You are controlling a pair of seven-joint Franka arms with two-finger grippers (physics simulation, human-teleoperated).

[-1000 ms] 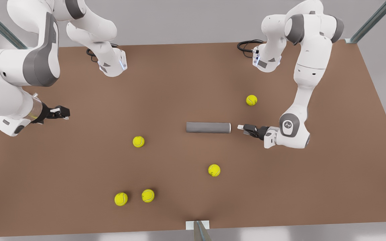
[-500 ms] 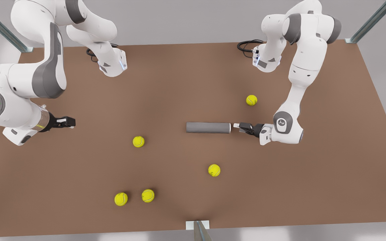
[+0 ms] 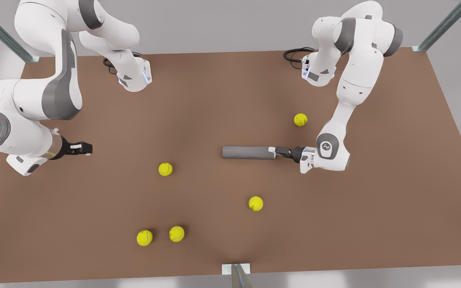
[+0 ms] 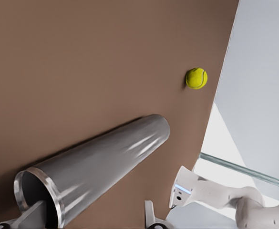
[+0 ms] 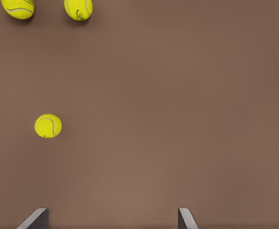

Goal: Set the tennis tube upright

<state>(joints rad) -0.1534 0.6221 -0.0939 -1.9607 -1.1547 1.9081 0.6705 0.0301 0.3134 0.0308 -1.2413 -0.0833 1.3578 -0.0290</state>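
Tennis tube lying flat, grasp just starting

Tennis tube (image 3: 248, 152) lies on its side mid-surface (image 3: 214, 100). The left hand (image 3: 273, 151) is at its open end, one finger (image 4: 32, 218) at the rim, spread and not yet gripping. The right hand (image 3: 81, 148) waits open, well apart. Gripping and tipping upright remain.

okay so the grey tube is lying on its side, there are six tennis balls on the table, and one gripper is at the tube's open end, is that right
Nearly: the front view shows five tennis balls, not six. The tennis tube does lie on its side, and the left gripper is at its open end, one finger inside the rim.
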